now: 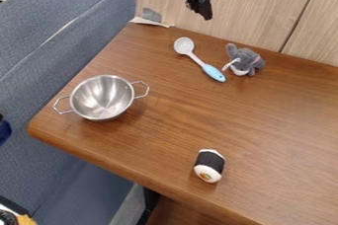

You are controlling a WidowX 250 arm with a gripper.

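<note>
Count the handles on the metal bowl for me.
2: the left handle, on the metal bowl's side toward the picture's left edge, and the right handle, nearer the spoon.

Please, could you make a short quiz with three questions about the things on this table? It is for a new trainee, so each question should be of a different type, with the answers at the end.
1. True or false: The metal bowl stands with its open side up.

2. Multiple choice: What colour is the band around the toy sushi roll?
A. Red
B. Black
C. Light blue

3. Fill in the missing word: Of the other things on the table, the one lying closest to the gray plush toy is the ____.

Key: 1. True. 2. B. 3. Spoon.
</note>
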